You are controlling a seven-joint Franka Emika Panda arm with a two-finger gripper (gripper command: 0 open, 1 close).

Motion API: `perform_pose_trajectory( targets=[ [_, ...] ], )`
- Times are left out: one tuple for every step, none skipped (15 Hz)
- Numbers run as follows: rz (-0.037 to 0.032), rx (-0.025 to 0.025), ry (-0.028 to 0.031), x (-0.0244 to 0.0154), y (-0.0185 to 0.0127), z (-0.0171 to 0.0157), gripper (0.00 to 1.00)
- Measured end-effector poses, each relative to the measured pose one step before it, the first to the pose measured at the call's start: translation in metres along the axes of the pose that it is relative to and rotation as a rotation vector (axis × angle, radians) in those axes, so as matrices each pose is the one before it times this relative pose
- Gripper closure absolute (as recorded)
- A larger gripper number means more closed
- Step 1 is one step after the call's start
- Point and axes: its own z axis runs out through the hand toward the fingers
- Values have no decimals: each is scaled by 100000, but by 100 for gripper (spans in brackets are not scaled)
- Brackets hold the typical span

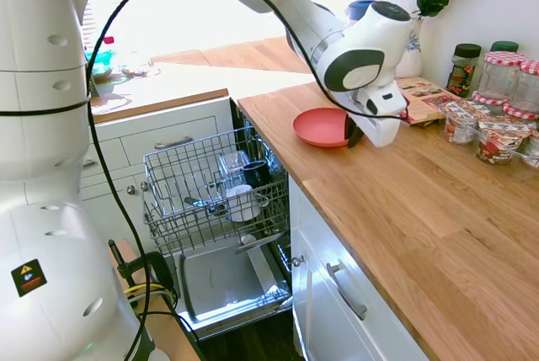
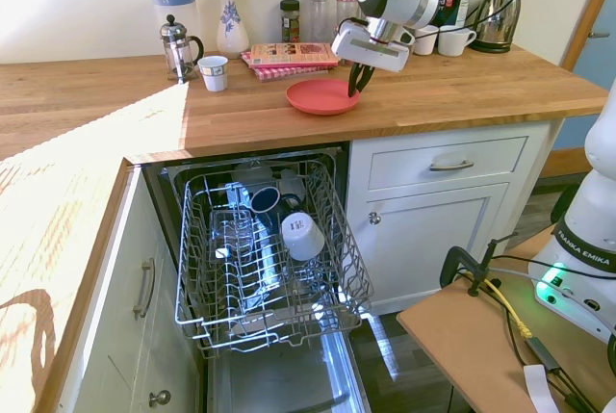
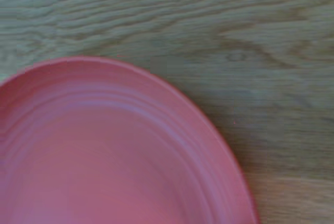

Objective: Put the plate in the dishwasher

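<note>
One coral plate [image 2: 322, 96] is lying flat on the tabletop [image 2: 462, 95]; the tool [image 2: 358, 79] is reaching its three-o'clock rim, fingers together. Below, the dishwasher [image 2: 265, 259] is standing open, rack out.

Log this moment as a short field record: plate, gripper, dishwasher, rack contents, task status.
plate: coral-red plate lying flat on the wooden counter, above the open dishwasher
gripper: gripper down at the plate's rim; grasp unclear
dishwasher: dishwasher door down, wire rack pulled out
rack contents: white cup, dark mug, glassware
task status: plate not yet in the rack
</note>
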Motion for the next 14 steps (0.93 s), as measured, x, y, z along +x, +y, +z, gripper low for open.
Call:
perform_pose_trajectory(
  targets=[
    [-2133,658,64,-464,-410,-296,100],
    [-2469,918,358,-522,-742,-881,100],
    [-3724,491,304,-646,-1224,-1756,100],
    [-4667,6,868,-540,-1669,-2737,100],
    [-4656,-630,1679,-565,-1842,-3406,100],
    [-5651,-2051,2571,-892,-2039,-3890,100],
    [-5677,-3148,3135,-1356,-2202,-3681,100],
    [-5587,-3036,3081,-1913,-2477,-2775,100],
    [-5829,-3367,2866,-2669,-2777,-1585,100],
    [-5767,-3877,2490,-2731,-2661,-362,100],
    [-6108,-4137,2162,-2478,-2401,268,100],
    [-6139,-4120,2647,-2052,-2041,402,100],
    [-5772,-3760,2789,-1833,-1612,298,100],
    [-5525,-3350,3018,-1845,-1326,-175,100]
  ],
)
